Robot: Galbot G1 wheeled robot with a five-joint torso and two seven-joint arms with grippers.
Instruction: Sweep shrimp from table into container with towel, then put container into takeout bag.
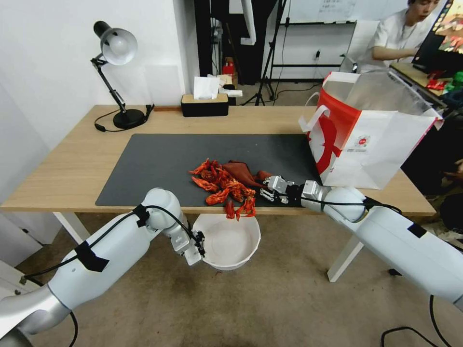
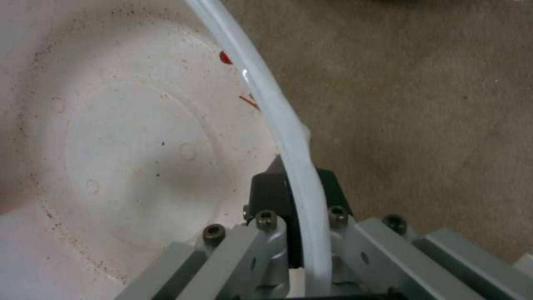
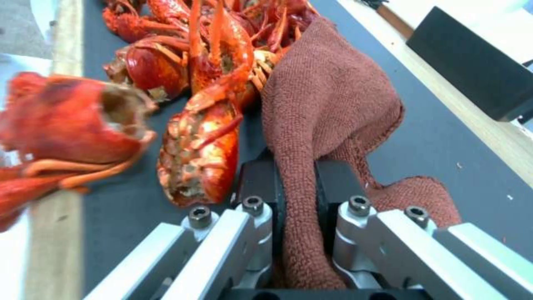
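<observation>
Shrimp (image 1: 224, 185): one heap; one towel (image 3: 327, 104), one container (image 1: 231, 241).

A: Colours? The shrimp (image 1: 224, 185) are bright red-orange, paler tan on the undersides.
B: The towel (image 3: 327, 108) is rust-brown with a fine looped weave.
A: The bowl (image 1: 230, 242) is plain white, speckled inside with small dark and reddish flecks.
B: The bench (image 1: 67, 166) is light wood under a dark grey mat (image 1: 159, 159).
A: The bag (image 1: 371, 140) is red and white, white handles, small red logo, silver lining.
</observation>
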